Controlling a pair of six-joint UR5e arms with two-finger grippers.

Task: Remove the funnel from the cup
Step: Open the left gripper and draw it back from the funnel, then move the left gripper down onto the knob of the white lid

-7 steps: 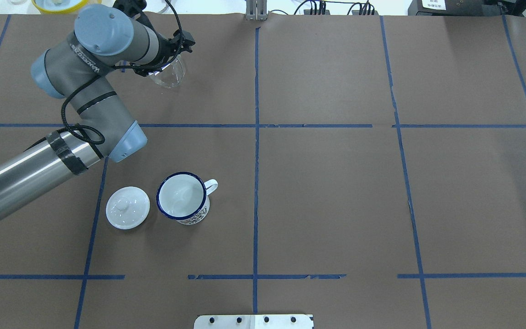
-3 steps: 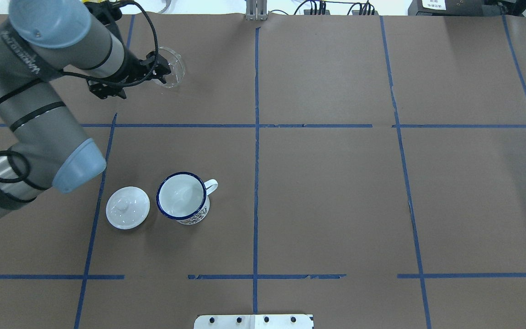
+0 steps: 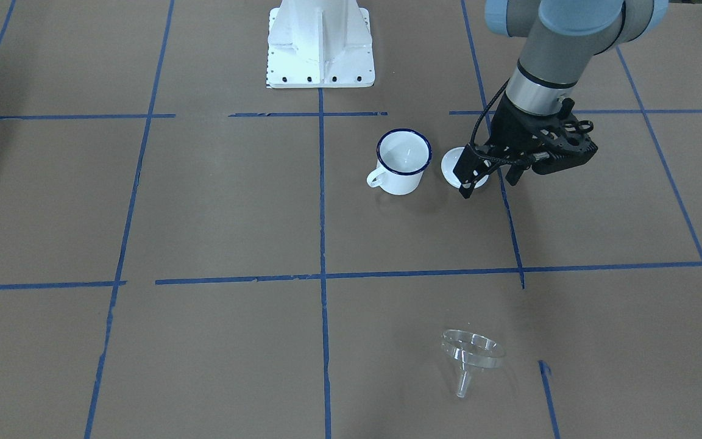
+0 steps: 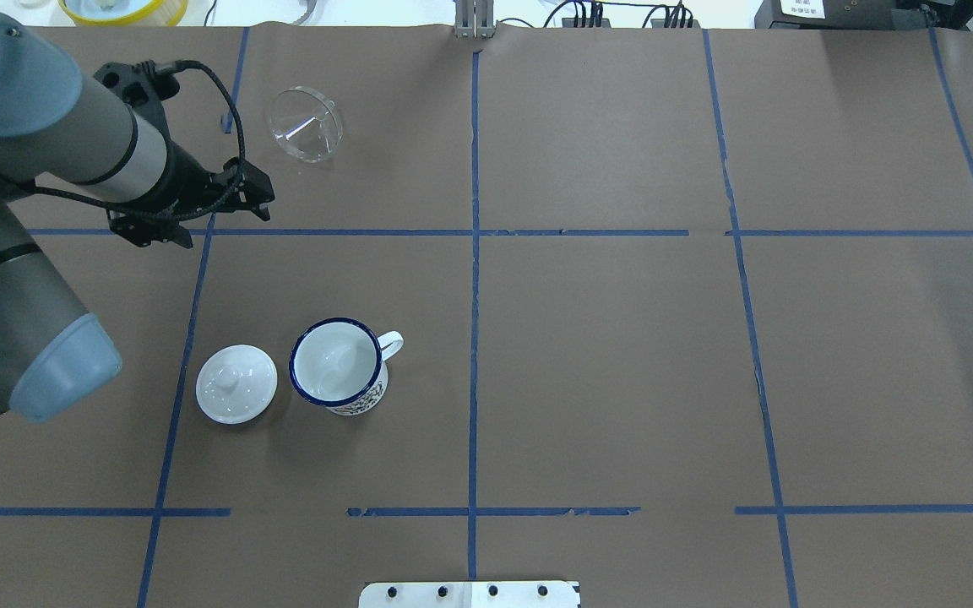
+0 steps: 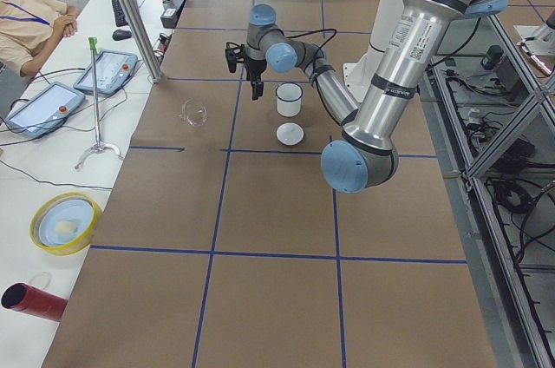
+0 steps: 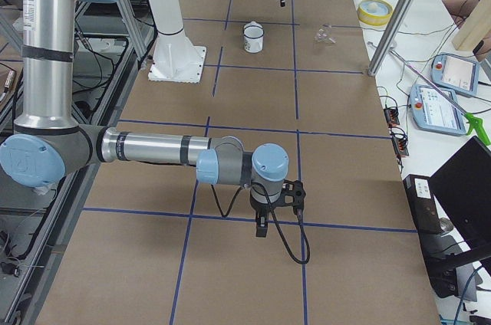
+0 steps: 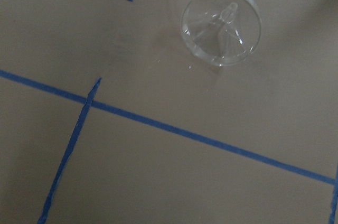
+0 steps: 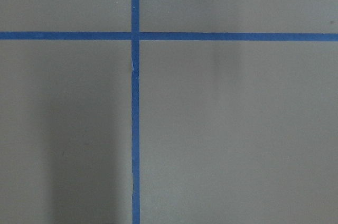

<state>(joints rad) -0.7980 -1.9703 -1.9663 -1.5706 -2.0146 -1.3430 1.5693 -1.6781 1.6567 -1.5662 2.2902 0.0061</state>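
Since the funnel point(image 4: 305, 124) lies tipped on the counter point(image 4: 622, 338), at the cup's point(image 4: 337, 365) 12 o'clock overhead, it is judged light, stiff, slippery, best pinched at the rim. The left gripper point(image 3: 489, 183) fingers point(image 3: 467, 180) are spread, empty; the right gripper is open and empty too.

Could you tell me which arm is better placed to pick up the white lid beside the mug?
Left. The left claw hangs open close to the lid, while the right claw sits far across the table.
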